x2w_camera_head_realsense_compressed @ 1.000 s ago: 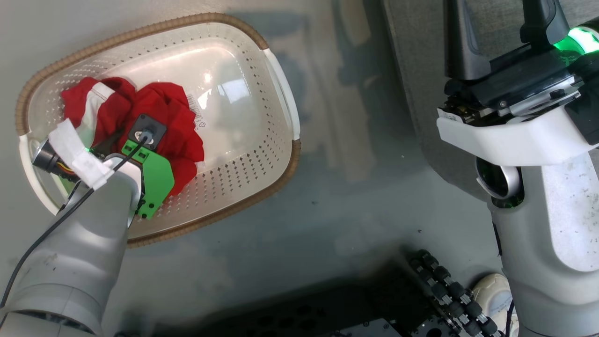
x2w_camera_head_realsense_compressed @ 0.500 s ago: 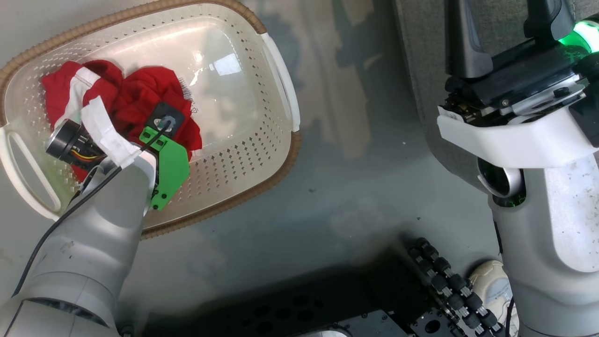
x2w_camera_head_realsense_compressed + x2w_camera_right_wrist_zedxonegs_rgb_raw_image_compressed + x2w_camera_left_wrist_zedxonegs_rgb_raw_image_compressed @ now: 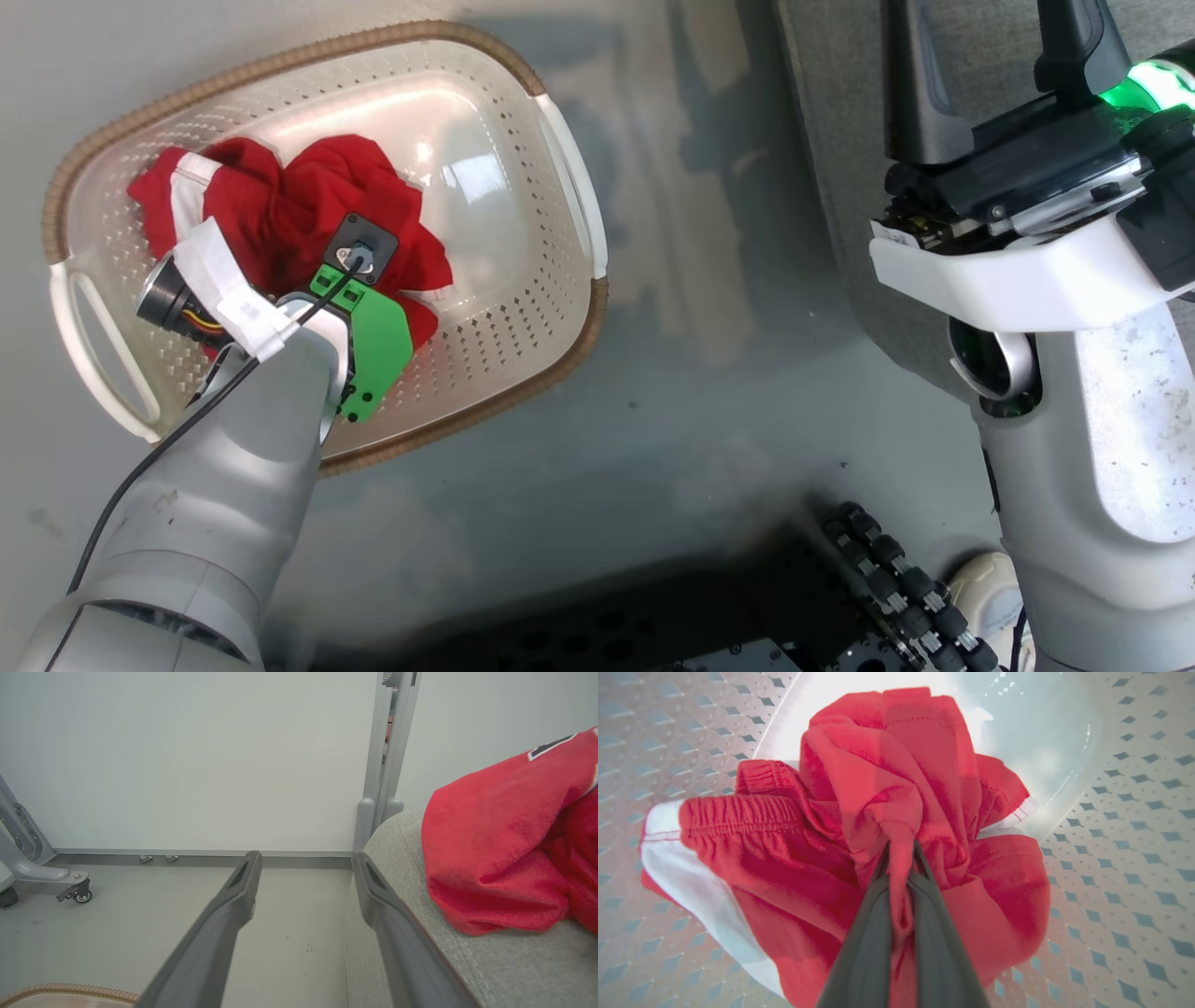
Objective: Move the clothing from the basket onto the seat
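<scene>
In the cream perforated basket (image 3: 560, 196) on the floor lies bunched red clothing (image 3: 289, 201) with white stripe trim. My left arm reaches down into it. In the left wrist view my left gripper (image 3: 900, 848) is shut on a fold of the red clothing (image 3: 859, 788), above the basket's dotted wall (image 3: 1111, 858). My right gripper (image 3: 306, 859) stands open and holds nothing, beside the edge of the grey seat (image 3: 420, 961). On that seat lies another red garment (image 3: 500, 858) with a black-and-white number. In the head view the right gripper (image 3: 990, 65) is over the seat (image 3: 831, 140).
The basket's brown rim (image 3: 70, 993) shows below the right gripper. A white wall, a metal post (image 3: 387, 765) and a wheeled frame leg (image 3: 70, 889) stand behind. My dark base and its cable chain (image 3: 887, 579) lie at the bottom. Bare grey floor (image 3: 709, 373) separates basket and seat.
The left gripper has gone from open to shut, pinching a fold of the red clothing, which now bunches up higher. The head camera has shifted a little. The right gripper stays open.
</scene>
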`<state>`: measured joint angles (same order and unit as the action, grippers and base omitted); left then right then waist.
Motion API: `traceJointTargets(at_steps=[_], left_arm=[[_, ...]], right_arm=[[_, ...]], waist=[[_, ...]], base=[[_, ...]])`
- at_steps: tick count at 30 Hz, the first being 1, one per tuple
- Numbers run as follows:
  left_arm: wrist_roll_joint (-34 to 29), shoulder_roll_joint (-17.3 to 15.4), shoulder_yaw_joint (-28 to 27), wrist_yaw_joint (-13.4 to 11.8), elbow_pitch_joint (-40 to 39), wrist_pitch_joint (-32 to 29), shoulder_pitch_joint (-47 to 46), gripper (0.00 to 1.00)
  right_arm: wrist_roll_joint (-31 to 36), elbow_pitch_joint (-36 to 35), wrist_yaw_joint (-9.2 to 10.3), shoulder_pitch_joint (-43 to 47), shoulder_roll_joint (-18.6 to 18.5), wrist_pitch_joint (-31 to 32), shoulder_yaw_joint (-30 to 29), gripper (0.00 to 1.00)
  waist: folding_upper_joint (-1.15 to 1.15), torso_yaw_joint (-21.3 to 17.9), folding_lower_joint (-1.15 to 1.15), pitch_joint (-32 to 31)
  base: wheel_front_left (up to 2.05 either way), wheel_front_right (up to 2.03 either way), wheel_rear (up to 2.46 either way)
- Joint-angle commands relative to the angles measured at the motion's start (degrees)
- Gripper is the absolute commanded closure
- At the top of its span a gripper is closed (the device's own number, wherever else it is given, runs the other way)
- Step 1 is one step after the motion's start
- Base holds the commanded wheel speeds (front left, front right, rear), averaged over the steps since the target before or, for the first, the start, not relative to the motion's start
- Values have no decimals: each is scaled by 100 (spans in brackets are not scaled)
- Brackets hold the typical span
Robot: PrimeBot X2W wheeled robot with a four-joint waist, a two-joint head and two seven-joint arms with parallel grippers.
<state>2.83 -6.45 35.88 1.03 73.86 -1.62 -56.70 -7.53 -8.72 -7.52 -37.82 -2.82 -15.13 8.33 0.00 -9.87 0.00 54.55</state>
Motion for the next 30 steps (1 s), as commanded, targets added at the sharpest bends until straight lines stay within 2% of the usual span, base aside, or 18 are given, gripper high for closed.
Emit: traceJointTargets(at_steps=[1, 13, 20, 26, 30], left_arm=[[70, 20, -35, 50, -1, 107, 60, 100], [426, 207, -75, 444, -3, 1035, 216, 100], [651, 316, -48, 552, -153, 1542, 542, 100], [900, 352, -25, 586, -634, 1685, 980, 100], [1049, 352, -140, 578, -1329, 1681, 1294, 100]], right_arm=[[-19, 50, 6, 109, -14, -3, -20, 0], [53, 376, 6, 470, -15, -3, -104, 0], [98, 582, 6, 788, -16, -3, -211, 0], [99, 760, 6, 1165, -48, -3, -305, 0], [93, 845, 6, 1421, -80, -3, -354, 0]], waist=[[0, 81, 0, -231], [0, 396, 0, -1228], [0, 626, 0, -1913], [0, 833, 0, -2609], [0, 962, 0, -2998]], base=[[0, 0, 0], [0, 0, 0], [0, 0, 0], [0, 0, 0], [0, 0, 0]])
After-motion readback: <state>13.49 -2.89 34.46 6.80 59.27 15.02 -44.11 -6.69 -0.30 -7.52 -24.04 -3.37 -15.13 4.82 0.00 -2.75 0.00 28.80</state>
